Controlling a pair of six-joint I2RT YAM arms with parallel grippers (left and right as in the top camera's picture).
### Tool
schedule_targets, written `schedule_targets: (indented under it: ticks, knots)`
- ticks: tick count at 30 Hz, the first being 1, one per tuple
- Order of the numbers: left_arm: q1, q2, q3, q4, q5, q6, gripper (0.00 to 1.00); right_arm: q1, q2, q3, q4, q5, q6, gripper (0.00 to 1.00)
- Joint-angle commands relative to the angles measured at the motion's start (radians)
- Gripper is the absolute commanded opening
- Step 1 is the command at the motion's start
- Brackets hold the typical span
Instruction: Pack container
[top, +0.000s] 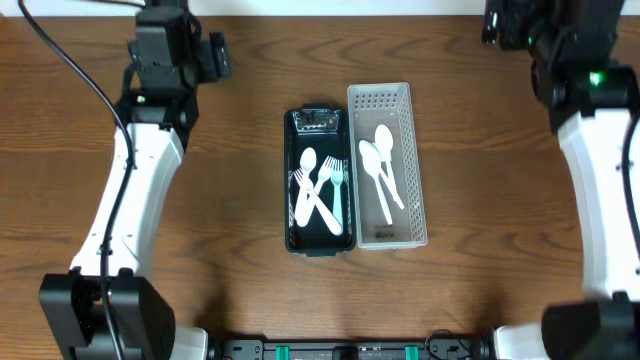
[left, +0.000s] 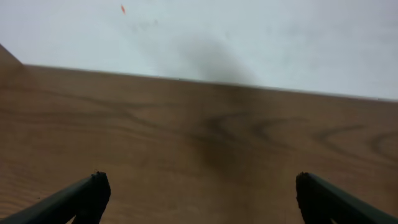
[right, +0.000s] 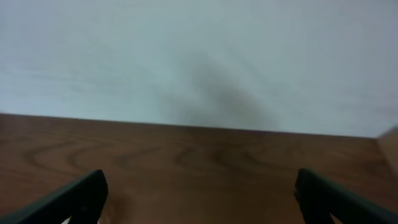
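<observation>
Table (top: 230, 270): brown wood grain, filling the overhead view. Broad bare stretches lie to either side of the centre and along the near edge. In the left wrist view the far edge meets a pale wall (left: 261, 37).

Left arm (top: 130, 190): white links, black joints, running up the left side, well apart from the centre. Right arm (top: 600, 190): the same build up the right side, with a small green light (top: 597, 78) near its top.

Left gripper (left: 199, 193): jaws spread wide, fingertips (left: 87, 196) at the bottom corners of its view, only bare wood between them. Right gripper (right: 199, 190): likewise spread wide, fingertips (right: 81, 196) low in its view, holding nothing. Both sit toward the far edge.

Black container (top: 290, 180): table centre, long axis running near to far. White basket (top: 380, 100): just to its right and parallel, long walls touching or very nearly. Its far end is perforated and it sits slightly farther back than the container.

Contents of the container: white cutlery (top: 318, 195) crossed in a heap, a spoon and forks, with a pale greenish fork (top: 338, 195) along the right wall. Contents of the basket: white spoons (top: 383, 165), bowls toward the far end, handles slanting near-right.

Glinting patch (top: 318, 120) at the container's far end: possibly a label or a clear insert, too small to read.

Orange speck (left: 122, 9) on the wall, left wrist view.
</observation>
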Motion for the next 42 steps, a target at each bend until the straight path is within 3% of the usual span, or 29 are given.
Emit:
schedule_targets:
  ticks: [1,11,16,19,23,28,33,42]
  knots:
    - [0.0,-0.089,-0.107,0.059,0.014,0.017,0.98,0.004,-0.123,-0.171,0.063,0.042,-0.016,0.99]
    - [-0.01,-0.311,-0.565,0.354,0.07,0.026,0.98,0.004,-0.414,-0.79,0.401,0.134,-0.016,0.99]
    - [-0.051,-0.469,-0.78,0.511,0.07,0.168,0.98,0.003,-0.591,-1.048,0.557,0.198,-0.018,0.99]
    - [-0.087,-0.597,-0.876,0.526,0.07,0.201,0.98,0.004,-0.74,-1.165,0.562,0.196,-0.02,0.99]
    - [-0.135,-0.797,-0.968,0.51,0.07,0.2,0.98,0.007,-0.911,-1.18,0.551,0.196,-0.02,0.99]
    - [-0.148,-0.99,-0.989,0.349,0.06,0.2,0.98,0.009,-1.026,-1.174,0.532,0.175,-0.019,0.99]
    - [-0.148,-1.1,-0.989,0.31,-0.026,0.2,0.98,0.013,-1.085,-1.174,0.532,0.163,-0.02,0.99]
    - [-0.148,-1.25,-0.989,0.268,-0.027,0.196,0.98,0.013,-1.098,-1.174,0.43,0.163,-0.02,0.99]
